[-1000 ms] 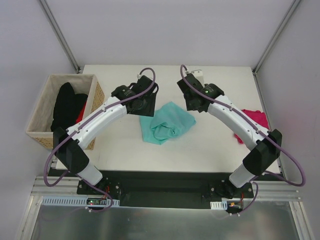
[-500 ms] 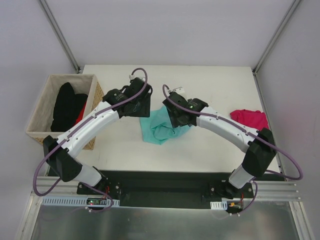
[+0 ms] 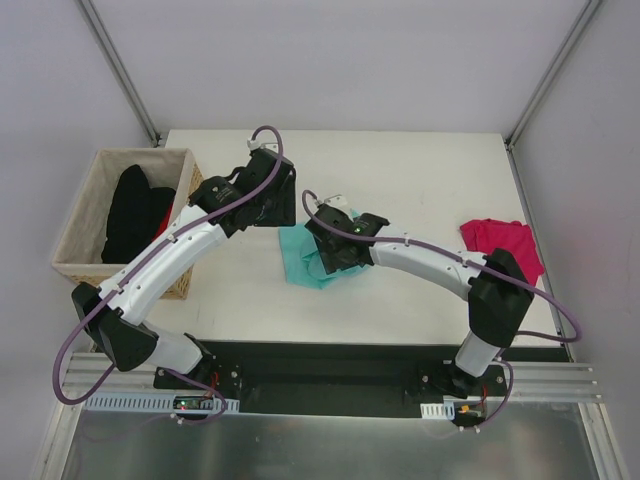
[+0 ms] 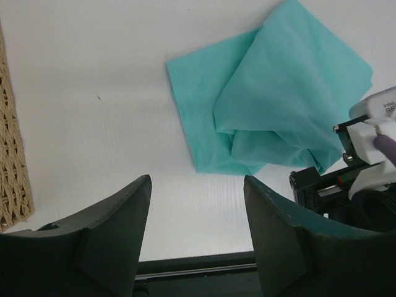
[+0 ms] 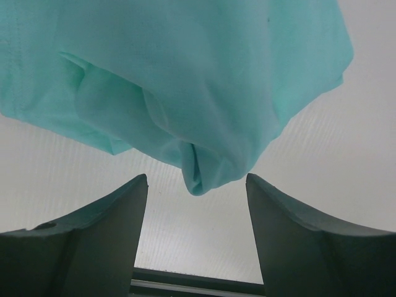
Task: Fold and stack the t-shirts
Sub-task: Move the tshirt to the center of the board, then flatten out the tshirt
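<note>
Teal t-shirt crumpled centrally; pink t-shirt bunched rightward.

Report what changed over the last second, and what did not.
The right gripper swung left and toward the near edge. It now hangs over the crumpled teal t-shirt with its fingers open and nothing gripped. The left gripper shifted slightly left, also open and empty. The teal t-shirt, the pink t-shirt on the right and the wicker basket stayed put.
</note>
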### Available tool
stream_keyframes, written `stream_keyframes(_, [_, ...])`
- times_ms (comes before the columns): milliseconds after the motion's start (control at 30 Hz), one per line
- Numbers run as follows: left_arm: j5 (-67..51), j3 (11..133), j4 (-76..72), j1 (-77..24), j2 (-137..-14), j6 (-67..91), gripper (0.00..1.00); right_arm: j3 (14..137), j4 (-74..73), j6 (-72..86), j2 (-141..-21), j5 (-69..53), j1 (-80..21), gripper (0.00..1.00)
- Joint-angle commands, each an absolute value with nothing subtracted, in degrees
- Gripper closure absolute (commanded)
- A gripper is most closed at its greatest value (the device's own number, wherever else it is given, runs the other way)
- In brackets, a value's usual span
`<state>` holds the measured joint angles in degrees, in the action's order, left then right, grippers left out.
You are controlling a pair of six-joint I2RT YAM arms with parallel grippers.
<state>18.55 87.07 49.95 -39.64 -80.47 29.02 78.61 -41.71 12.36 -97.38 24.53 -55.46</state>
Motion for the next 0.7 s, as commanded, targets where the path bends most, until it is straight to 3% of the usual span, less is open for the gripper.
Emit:
stream_keyframes(0, [19.4, 89.8, 51.2, -39.1, -79.6, 27.6, 0.39, 77.3, -39.0, 15.6, -97.8, 23.6, -56.2, 0.32])
stream_keyframes(400, [20.8, 91.1, 54.6, -38.4, -79.2, 27.2, 0.38, 71.5, -35.2, 22.1, -96.8, 23.2, -56.2, 0.38])
stream_keyframes(500, [21.1, 91.1, 54.6, -38.4, -78.6, 27.8, 0.37, 71.4, -36.1, 23.4, -96.9, 23.7, -56.1, 0.68])
stream_keyframes(533, [21.3, 91.1, 54.7, -38.2, -78.5, 27.8, 0.37, 71.4, -36.6, 23.6, -96.8, 24.2, -56.0, 0.84])
stream_keyframes(600, [21.4, 91.2, 54.7, -38.2, -78.4, 27.7, 0.37, 72.3, -37.6, 24.0, -96.2, 26.4, -56.0, 0.99])
stream_keyframes(667, [21.8, 91.8, 54.6, -38.0, -78.6, 27.4, 0.38, 74.6, -40.2, 23.6, -95.6, 28.6, -55.8, 0.99])
